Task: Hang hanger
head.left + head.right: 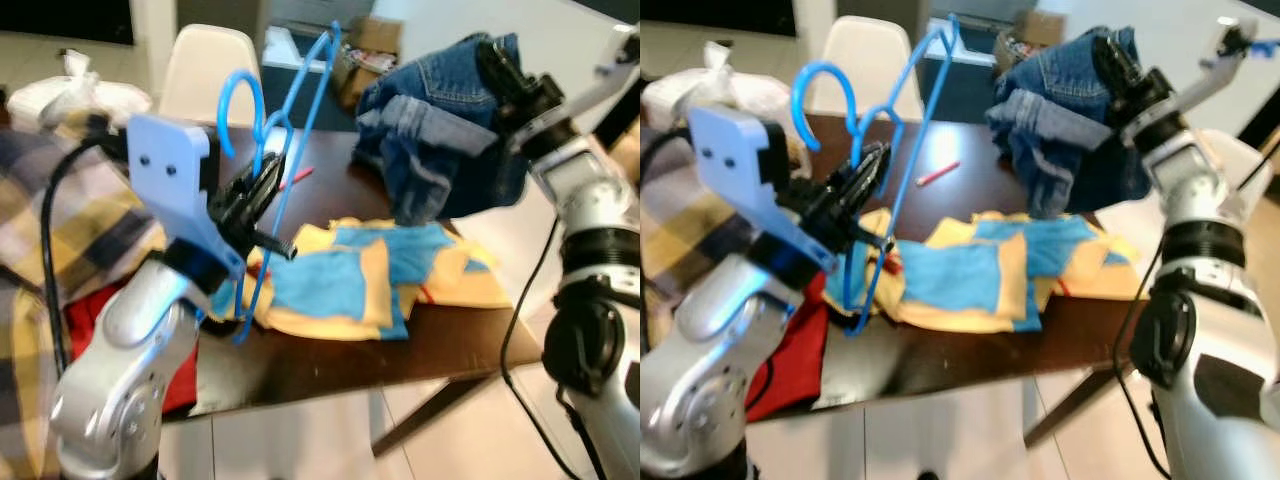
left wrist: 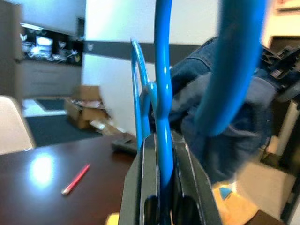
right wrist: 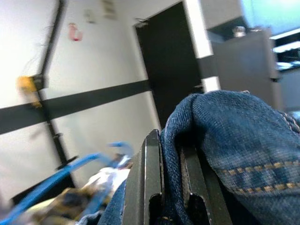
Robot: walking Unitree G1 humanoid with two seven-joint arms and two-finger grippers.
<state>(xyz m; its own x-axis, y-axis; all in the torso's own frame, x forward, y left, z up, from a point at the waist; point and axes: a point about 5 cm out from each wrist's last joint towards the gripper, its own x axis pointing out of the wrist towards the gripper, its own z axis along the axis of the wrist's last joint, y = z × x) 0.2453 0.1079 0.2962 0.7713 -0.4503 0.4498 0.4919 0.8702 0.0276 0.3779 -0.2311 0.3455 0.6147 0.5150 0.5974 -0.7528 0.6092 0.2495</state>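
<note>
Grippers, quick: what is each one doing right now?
Left gripper: shut on the blue hanger.
Right gripper: shut on the jeans, lifted above the table.

Blue hanger in left gripper

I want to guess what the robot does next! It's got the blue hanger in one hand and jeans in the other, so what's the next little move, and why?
Probably bring the two together. The left gripper is shut on the blue hanger, the right gripper on the jeans, both lifted above the table but still apart.
</note>
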